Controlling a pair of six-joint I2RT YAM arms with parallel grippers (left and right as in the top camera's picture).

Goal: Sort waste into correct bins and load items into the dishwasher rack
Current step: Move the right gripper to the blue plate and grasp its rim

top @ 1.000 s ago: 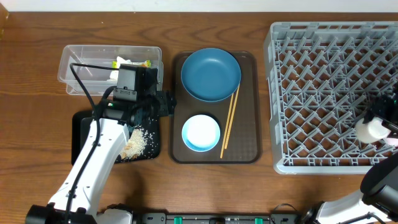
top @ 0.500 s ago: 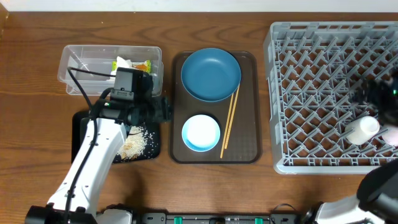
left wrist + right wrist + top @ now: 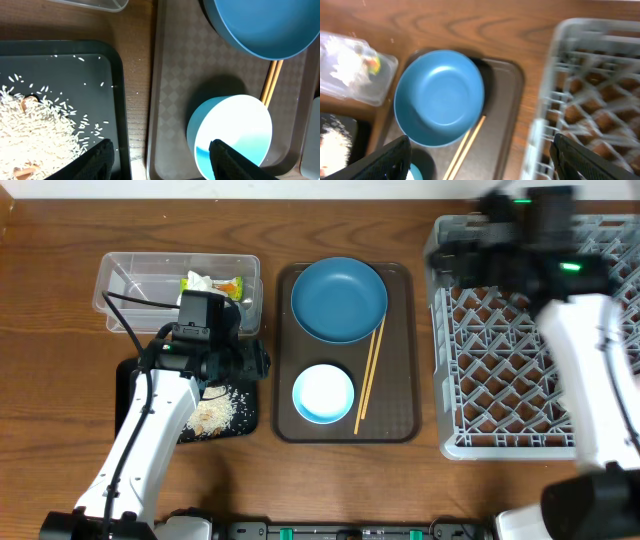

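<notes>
Both released, empty: left pincer (image 3: pixel 162 152) over brown tray (image 3: pixel 170 75) edge, right pincer (image 3: pixel 485 160) by rack (image 3: pixel 500 448) corner.

A brown serving tray (image 3: pixel 398 395) – checker-patterned, raised rim – lies flat on the wooden table (image 3: pixel 50 380).

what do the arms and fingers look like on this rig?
Left arm and right arm: white tubular links, black joint housings. Loose black cables loop off the left wrist; green indicator lights glow on the right. Fingers plain black, blunt-tipped.
</notes>
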